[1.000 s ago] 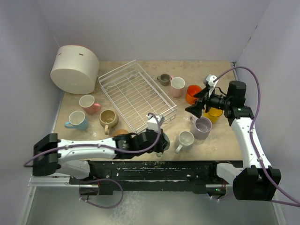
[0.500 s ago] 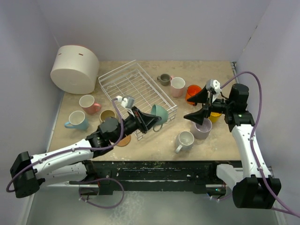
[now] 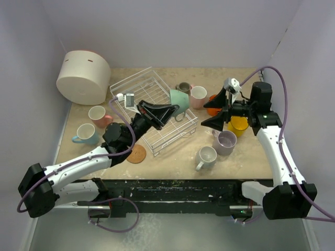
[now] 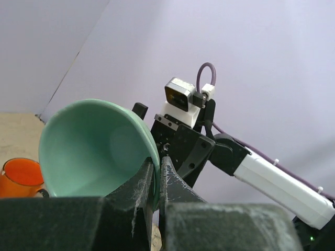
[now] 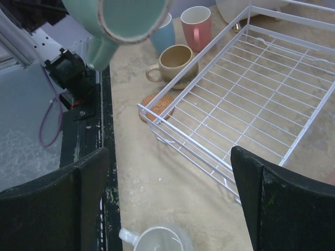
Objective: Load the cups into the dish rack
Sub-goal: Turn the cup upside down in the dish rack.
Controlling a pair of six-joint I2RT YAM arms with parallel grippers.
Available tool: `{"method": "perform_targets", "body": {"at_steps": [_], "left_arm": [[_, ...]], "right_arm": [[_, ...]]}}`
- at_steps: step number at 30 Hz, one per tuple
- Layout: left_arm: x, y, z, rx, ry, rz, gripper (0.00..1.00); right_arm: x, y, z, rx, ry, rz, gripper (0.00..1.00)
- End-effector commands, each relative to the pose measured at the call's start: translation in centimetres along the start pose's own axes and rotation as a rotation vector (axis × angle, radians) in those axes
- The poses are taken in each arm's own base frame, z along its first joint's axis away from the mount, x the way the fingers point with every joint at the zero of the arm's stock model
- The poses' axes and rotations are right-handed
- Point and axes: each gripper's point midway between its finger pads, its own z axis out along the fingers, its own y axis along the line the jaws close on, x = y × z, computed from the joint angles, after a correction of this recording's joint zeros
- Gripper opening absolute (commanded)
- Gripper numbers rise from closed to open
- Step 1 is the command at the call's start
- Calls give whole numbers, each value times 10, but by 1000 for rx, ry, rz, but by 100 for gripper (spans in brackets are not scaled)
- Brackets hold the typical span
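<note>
left claw (image 3: 174,109), teal cup (image 3: 181,99) near rack (image 3: 140,87)

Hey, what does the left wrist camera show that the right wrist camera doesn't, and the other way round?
Left wrist only: the left gripper pinching the rim of the teal mug, the orange mug, and the right arm beyond. Right wrist only: the dish rack, the cork coaster, the beige mug, the pink mug, and the right gripper, wide open. Both: the teal mug, held off the table.
</note>
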Motion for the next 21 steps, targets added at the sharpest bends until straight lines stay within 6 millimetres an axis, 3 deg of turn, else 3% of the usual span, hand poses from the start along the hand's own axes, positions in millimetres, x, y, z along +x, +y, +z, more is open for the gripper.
{"method": "perform_targets", "body": {"at_steps": [1,7,13,21], "left_arm": [[-61,-42,9,187,-248,-69,0],[-74,-47,14,270,-343,-124,0],[-74,-41,23,255,-347,-138,0],[-70,-42,27,268,-334,-154,0]], "right_arm": [[-33,12,10,-15,-12,-4,99],[-59,21,31,-38,-77,110,99],[-94,35,42,-82,-164,174,97],[-95,38,65,-105,-160,241,87]]}}
